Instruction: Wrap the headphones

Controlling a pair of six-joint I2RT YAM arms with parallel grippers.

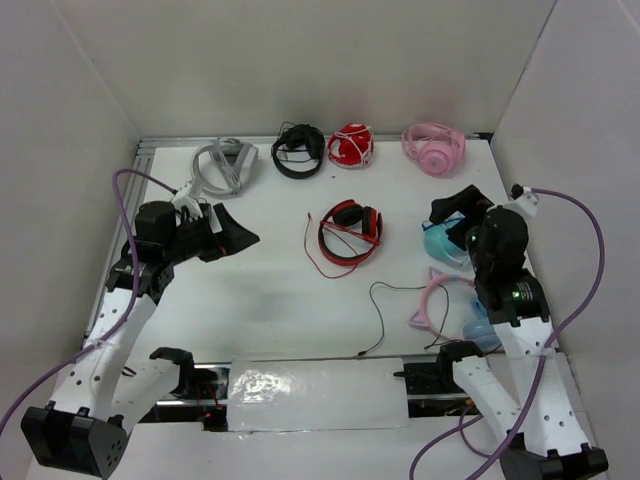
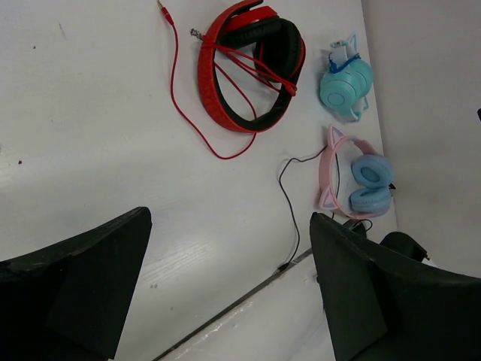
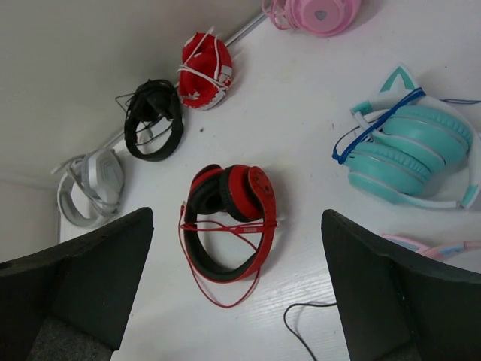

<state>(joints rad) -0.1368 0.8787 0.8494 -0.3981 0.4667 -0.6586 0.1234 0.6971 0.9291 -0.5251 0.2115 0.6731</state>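
Observation:
The headphones (image 1: 437,299), with a pink cat-ear headband and light blue ear cups, lie flat at the near right of the table, partly hidden under my right arm. They also show in the left wrist view (image 2: 328,174), and as a pink sliver in the right wrist view (image 3: 425,245). Their thin black cable (image 1: 378,310) trails loose to the left and toward the near edge; it also shows in the left wrist view (image 2: 288,210). My right gripper (image 1: 455,213) hovers open and empty beyond them. My left gripper (image 1: 237,234) is open and empty, well to the left.
Red-and-black headphones (image 1: 350,232) with a red cable lie mid-table. Teal cat-ear headphones (image 1: 445,246) lie under my right gripper. Along the back are grey (image 1: 222,165), black (image 1: 298,150), red-and-white (image 1: 350,146) and all-pink (image 1: 433,148) headphones. White walls close in three sides.

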